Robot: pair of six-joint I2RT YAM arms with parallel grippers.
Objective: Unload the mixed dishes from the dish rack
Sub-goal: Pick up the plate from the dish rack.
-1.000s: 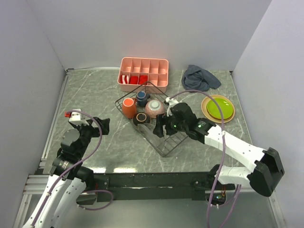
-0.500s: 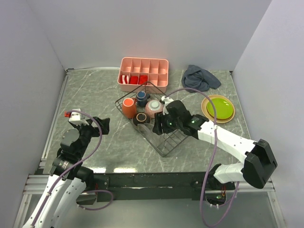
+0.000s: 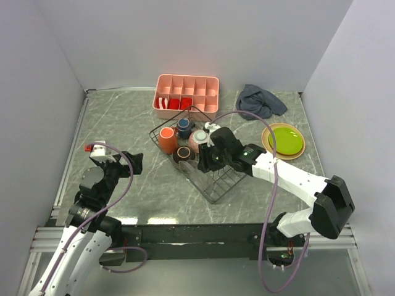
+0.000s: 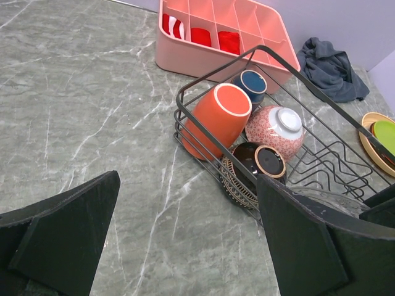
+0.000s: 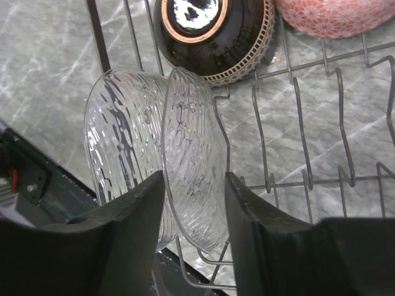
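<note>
The right end effector point(image 5: 193, 185) reached down into the black thin-wire dish rack point(image 3: 219, 182), its fingers point(image 5: 133, 228) half spread and straddling an upright clear ribbed glass plate point(image 5: 191, 142). Whether they pressed on it could not be told. A second clear glass plate point(image 5: 120, 135) stood just outside its left finger. The dark-brown bowl point(image 5: 210, 37) lay just beyond the fingertips, with the pinkish speckled bowl point(image 5: 333, 15) farther right. The left end effector point(image 4: 185, 216) hovered wide open and empty above the grey marbled bench point(image 4: 74, 92). The orange mug point(image 4: 213, 120) lay ahead of it, in the rack.
</note>
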